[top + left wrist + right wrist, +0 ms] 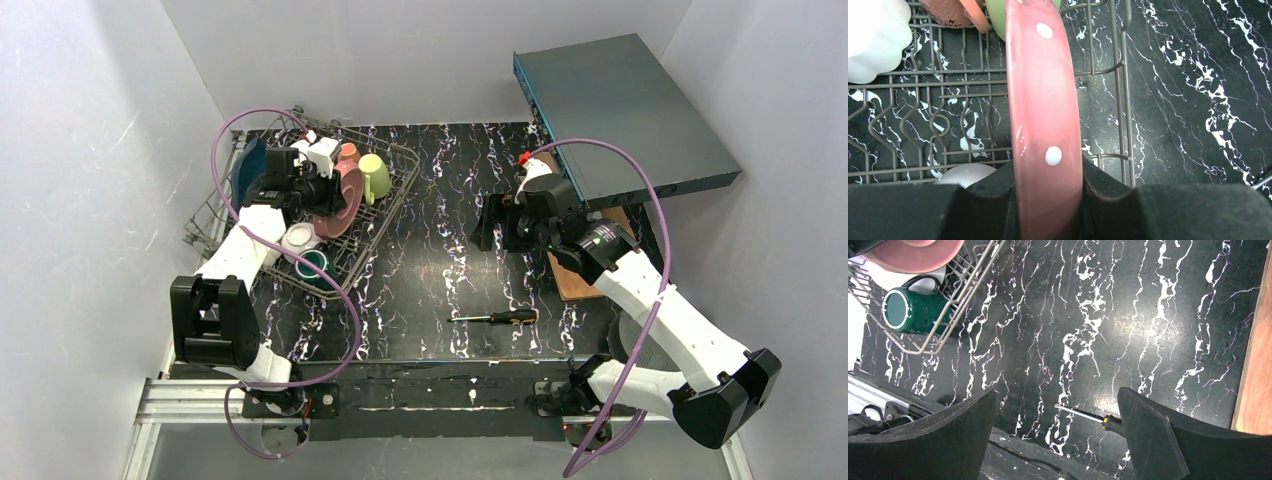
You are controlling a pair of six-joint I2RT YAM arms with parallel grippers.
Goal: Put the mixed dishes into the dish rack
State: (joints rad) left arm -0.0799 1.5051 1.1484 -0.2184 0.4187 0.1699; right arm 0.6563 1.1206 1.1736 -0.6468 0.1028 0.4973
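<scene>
Left pincer [1048, 187] clamped on pink dotted plate [1043, 100], held on edge over the dish rack [923, 84]. Advise lowering it straight, edge vertical, before release. Right pincer [1055, 430] apart, well outside rack.

walls [100, 120]: plain white; table [450, 250]: black, white-veined; light: even, diffuse

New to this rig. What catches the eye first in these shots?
The pink plate with white dots stands out first, gripped edge-on by the left gripper over the grey wire dish rack at the table's left. The rack holds a yellow-green mug and a green-inside cup. The right gripper hangs open over the black marbled tabletop, with a black-and-yellow-handled screwdriver near the front and a flat teal-grey metal box at far right.
</scene>
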